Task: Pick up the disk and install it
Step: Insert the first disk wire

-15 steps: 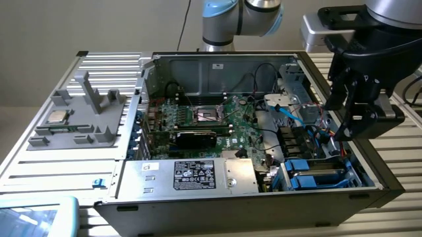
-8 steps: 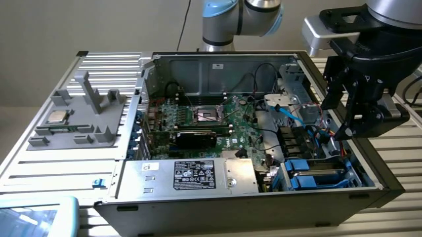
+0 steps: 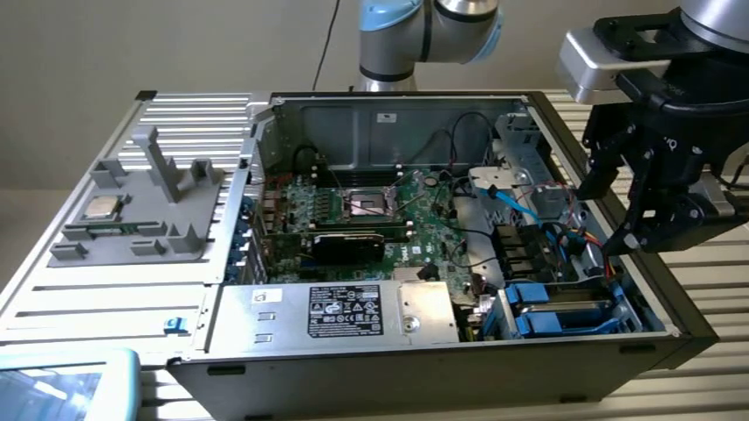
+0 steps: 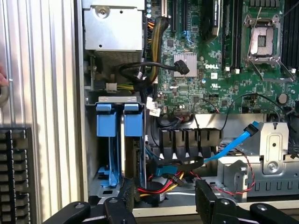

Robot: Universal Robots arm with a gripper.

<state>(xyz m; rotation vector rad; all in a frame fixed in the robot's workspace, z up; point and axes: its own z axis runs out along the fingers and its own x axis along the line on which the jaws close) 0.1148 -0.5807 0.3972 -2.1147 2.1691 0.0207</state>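
At the near corner of the open black metal computer case [image 3: 410, 361], the flat grey disk edged in bright blue plastic [image 3: 550, 317] [image 4: 133, 125] sits slotted. Above the case's side wall, the black gripper [image 3: 611, 217] [image 4: 164, 198] hangs spread wide, empty.

The exterior view is looking down obliquely on the whole open computer case [image 3: 410, 373], the wrist view is facing straight down past the gripper [image 4: 166, 191], nearer in, both covering the motherboard [image 3: 427, 224] [image 4: 219, 84].

"DELL" in white on the green motherboard [image 4: 219, 74]
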